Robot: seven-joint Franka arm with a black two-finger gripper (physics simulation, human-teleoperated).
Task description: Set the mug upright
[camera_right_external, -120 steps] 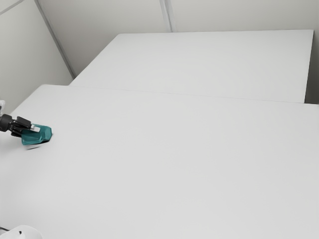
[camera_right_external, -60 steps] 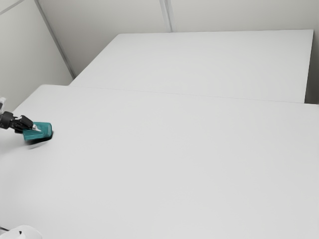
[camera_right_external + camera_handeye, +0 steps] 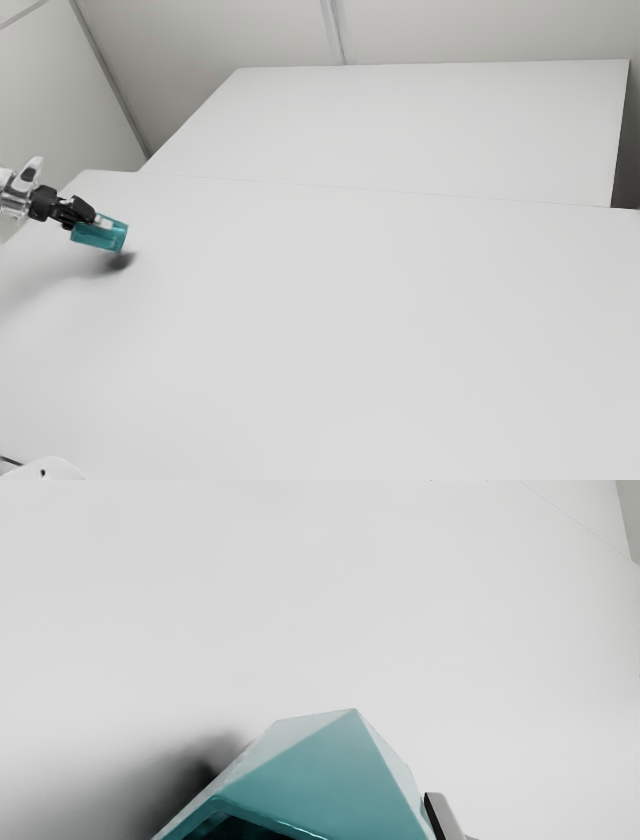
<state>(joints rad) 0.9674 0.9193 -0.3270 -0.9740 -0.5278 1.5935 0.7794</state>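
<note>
Exterior view: the gripper (image 3: 99,221), at the exterior view's left, is closed on the mug (image 3: 112,238) and holds it raised above the white table (image 3: 350,330). The mug, teal and faceted, is tilted rather than upright; its dark shadow (image 3: 121,262) falls on the table, apart from it. A second white surface (image 3: 400,125) adjoins the table's far edge, with a pale wall (image 3: 230,30) behind. A rounded white object (image 3: 45,469) lies at the lower corner of the exterior view's left, beside a dark cable (image 3: 9,460).

Wrist view: one finger (image 3: 446,817) lies against the mug's outer side. Part of the mug's rim and dark interior is visible.
</note>
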